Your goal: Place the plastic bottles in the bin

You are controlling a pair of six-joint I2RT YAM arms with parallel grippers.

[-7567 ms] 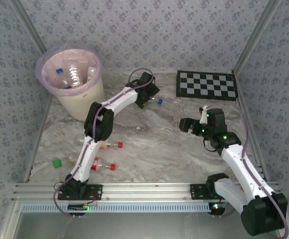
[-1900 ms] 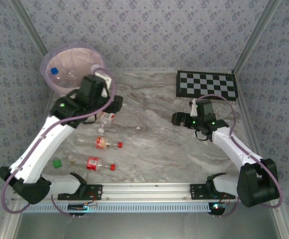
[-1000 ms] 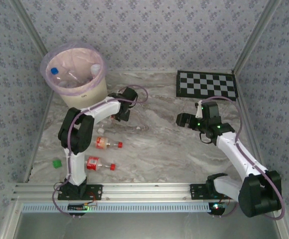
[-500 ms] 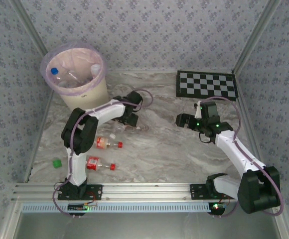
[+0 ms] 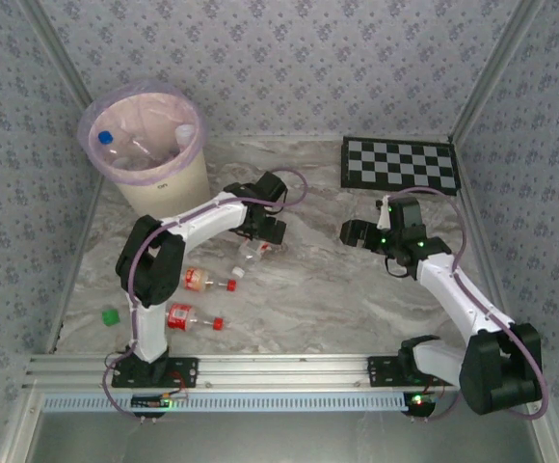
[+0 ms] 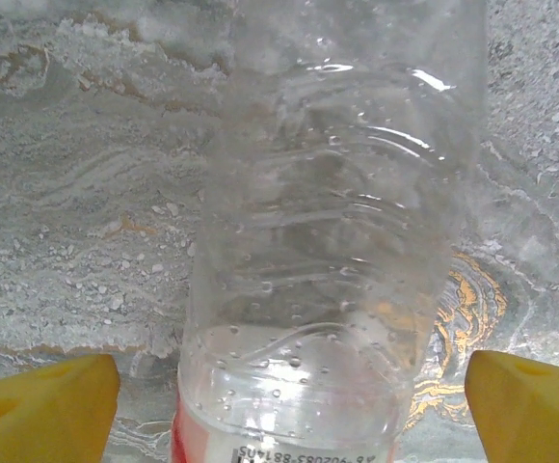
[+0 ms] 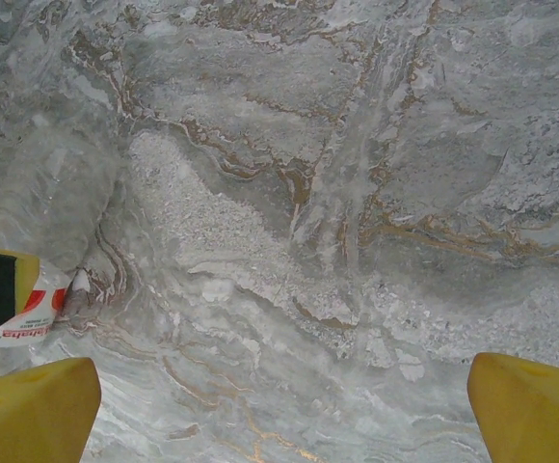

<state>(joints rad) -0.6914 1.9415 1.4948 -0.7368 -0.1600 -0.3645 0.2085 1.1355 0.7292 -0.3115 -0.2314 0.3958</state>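
Your left gripper (image 5: 263,234) hung wide open over a clear, ribbed bottle (image 6: 337,241), its yellow fingertips (image 6: 43,405) flanking it without touching. Droplets beaded inside the thin plastic, and a red-and-white label wrapped it. That bottle lay on the veined marble table (image 7: 289,241), right of the round cream bin (image 5: 164,188) with its filmy pink liner (image 5: 87,135). Two red-capped bottles (image 5: 207,280) lay nearer you than the bin. Your right gripper (image 5: 349,231), far right of the bin, gaped empty. Half a second earlier your left gripper sat closer to the bin.
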